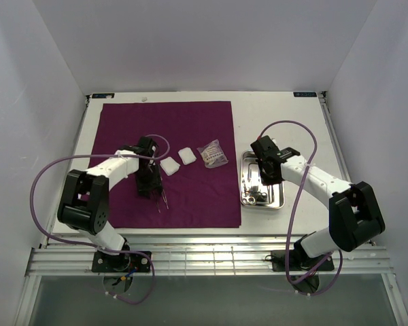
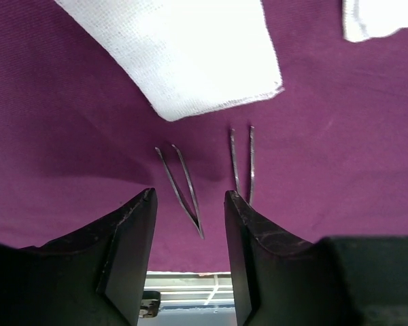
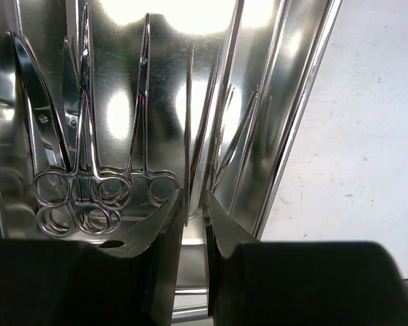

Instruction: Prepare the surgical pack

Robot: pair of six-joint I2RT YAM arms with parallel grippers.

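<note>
I'm hovering the left gripper (image 2: 189, 207), jaws parted, astride tweezers (image 2: 185, 183) lying lengthwise between them; the right gripper (image 3: 194, 204) is poised over a thin instrument (image 3: 189, 136).

One purple cloth (image 1: 190, 129) lies on the table. On it I count two white gauze pads (image 1: 169, 166) (image 1: 187, 156), one clear packet (image 1: 213, 154) and two pairs of tweezers (image 2: 183, 187) (image 2: 243, 163). Beside the cloth is one steel tray (image 1: 279, 202) holding what look like three ring-handled instruments (image 3: 88, 136), their loops overlapping, and at least one thin forceps (image 3: 189, 136).
</note>
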